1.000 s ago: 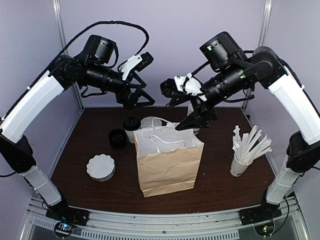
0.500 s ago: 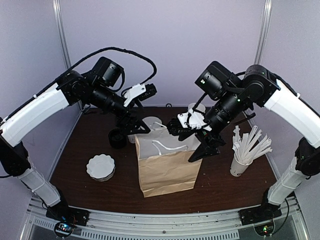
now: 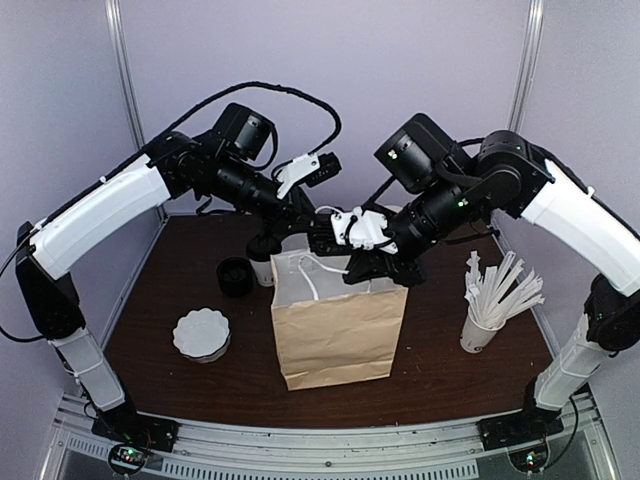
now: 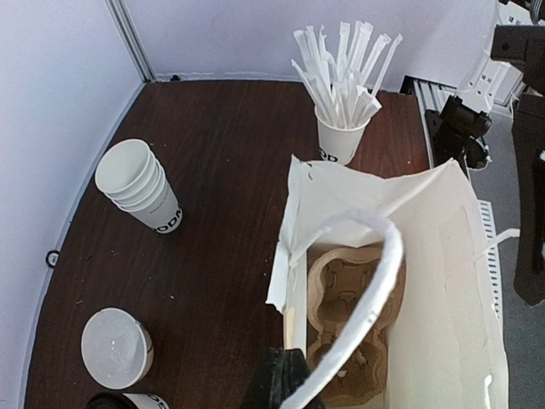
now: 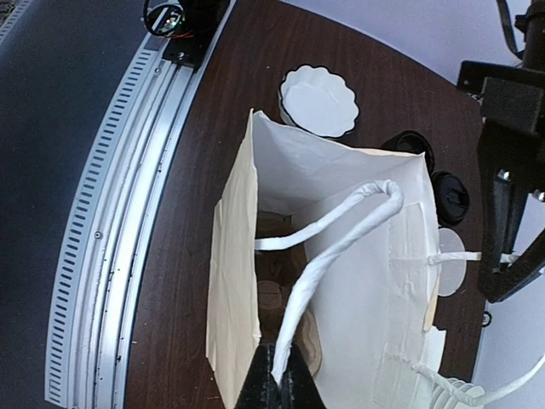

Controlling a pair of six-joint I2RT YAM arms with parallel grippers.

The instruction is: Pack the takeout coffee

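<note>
The takeout coffee (image 3: 264, 266), a white cup with a black lid, stands behind the bag's left corner, and its printed base shows at the left wrist view's bottom edge (image 4: 140, 400). The brown paper bag (image 3: 340, 325) stands open mid-table with a cardboard cup carrier (image 4: 358, 315) at its bottom. My left gripper (image 3: 305, 243) (image 4: 294, 388) is shut on the white handle (image 4: 379, 281) at the bag's back rim. My right gripper (image 3: 372, 272) (image 5: 277, 383) is shut on the other white handle (image 5: 341, 247). Neither gripper touches the cup.
A loose black lid (image 3: 235, 276) lies left of the coffee. A white scalloped stack (image 3: 201, 334) sits front left. A cup of paper-wrapped sticks (image 3: 485, 320) stands right. A nested cup stack (image 4: 140, 183) and a white-topped cup (image 4: 115, 348) stand behind the bag.
Both arms have come down from above to the bag's mouth. Both grippers, open before, are now shut on the bag's handles.
</note>
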